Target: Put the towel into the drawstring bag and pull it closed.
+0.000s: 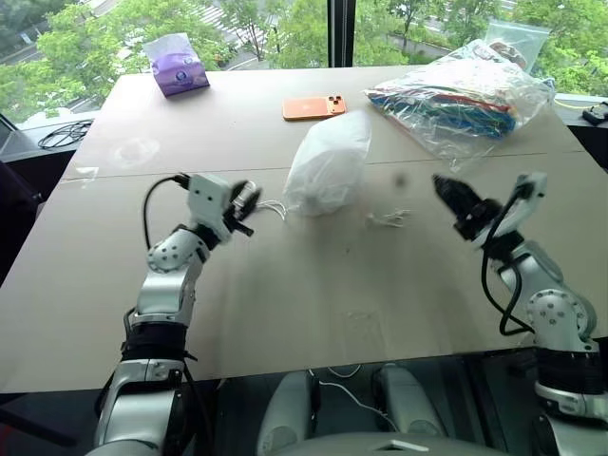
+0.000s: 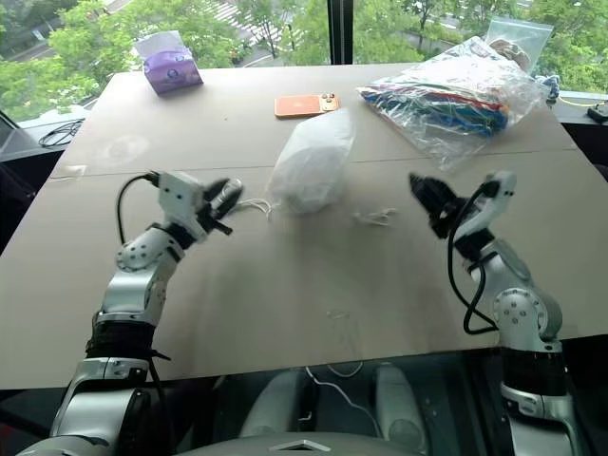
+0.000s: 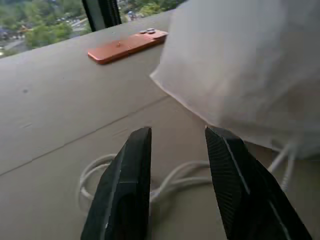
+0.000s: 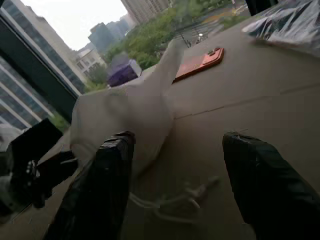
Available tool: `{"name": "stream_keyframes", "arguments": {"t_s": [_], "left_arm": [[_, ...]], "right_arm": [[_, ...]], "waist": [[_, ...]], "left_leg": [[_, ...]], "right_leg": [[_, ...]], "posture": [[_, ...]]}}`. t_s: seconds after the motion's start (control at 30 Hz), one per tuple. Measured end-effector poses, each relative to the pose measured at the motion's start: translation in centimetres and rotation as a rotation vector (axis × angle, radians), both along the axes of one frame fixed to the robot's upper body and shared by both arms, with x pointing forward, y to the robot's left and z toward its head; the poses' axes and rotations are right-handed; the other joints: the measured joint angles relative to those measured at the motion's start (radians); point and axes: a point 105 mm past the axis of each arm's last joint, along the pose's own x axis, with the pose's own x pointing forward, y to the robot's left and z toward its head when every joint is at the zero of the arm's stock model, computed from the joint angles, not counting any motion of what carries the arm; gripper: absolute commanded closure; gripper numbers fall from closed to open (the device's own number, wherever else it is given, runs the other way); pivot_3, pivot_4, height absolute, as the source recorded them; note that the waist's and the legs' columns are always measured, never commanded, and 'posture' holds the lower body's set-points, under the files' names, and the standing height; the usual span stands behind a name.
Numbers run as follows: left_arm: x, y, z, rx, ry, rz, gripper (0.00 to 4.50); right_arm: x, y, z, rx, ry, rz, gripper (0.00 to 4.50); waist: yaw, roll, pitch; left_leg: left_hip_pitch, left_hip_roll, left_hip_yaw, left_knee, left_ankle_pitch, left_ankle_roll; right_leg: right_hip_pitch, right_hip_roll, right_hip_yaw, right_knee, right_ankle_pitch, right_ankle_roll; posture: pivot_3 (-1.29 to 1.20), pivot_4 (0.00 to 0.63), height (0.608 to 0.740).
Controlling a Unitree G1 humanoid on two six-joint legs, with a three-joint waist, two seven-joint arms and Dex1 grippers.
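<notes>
Drawstring bag (image 1: pixel 330 163) is lying mid bench (image 1: pixel 285 285); L fingers (image 3: pixel 131 175) at 9 o'clock & R fingers (image 4: pixel 260 185) at 3 are gaping apart, holding nothing.

milky-white drawstring bag (image 1: pixel 328 163), orange phone (image 1: pixel 313 106), purple tissue pack (image 1: pixel 178 66)

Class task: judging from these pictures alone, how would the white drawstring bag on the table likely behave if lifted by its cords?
The drawstring bag looks thin and crumpled, so it would probably sag and hang floppy. Its bulging body suggests soft, light contents. The loose cords would likely slide and tighten first.
</notes>
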Motion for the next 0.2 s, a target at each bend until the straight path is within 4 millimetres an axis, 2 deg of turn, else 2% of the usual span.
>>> {"name": "stream_keyframes", "arguments": {"t_s": [0.07,0.1,0.2], "left_arm": [[-2.1,1.2,-1.4,0.087,0.056,-0.05,0.36],[-2.6,1.5,-1.4,0.12,0.061,-0.064,0.07],[-3.4,1.5,-1.8,0.142,0.083,-0.088,0.07]], "right_arm": [[-1.6,-2.6,-2.8,-0.212,0.023,0.035,1.75],[-1.9,-3.3,-3.2,-0.268,0.022,0.047,1.75],[-2.5,-3.4,-3.1,-0.342,-0.042,0.121,1.75]], "waist": [[-0.004,0.0,0.0],[-0.003,0.0,0.0],[-0.002,0.001,0.0]], "left_leg": [[0.001,0.0,0.001,0.0,0.0,0.0],[0.003,0.0,0.001,0.0,0.0,0.0],[0.012,0.001,0.001,0.0,0.0,0.0]], "right_leg": [[0.0,0.0,0.001,0.0,0.0,0.0],[0.002,0.0,0.001,-0.001,0.0,0.0],[0.012,0.001,0.001,-0.003,-0.002,0.0]], "posture": [[0.0,0.15,0.74],[0.0,0.15,0.74],[0.0,0.15,0.74]]}}
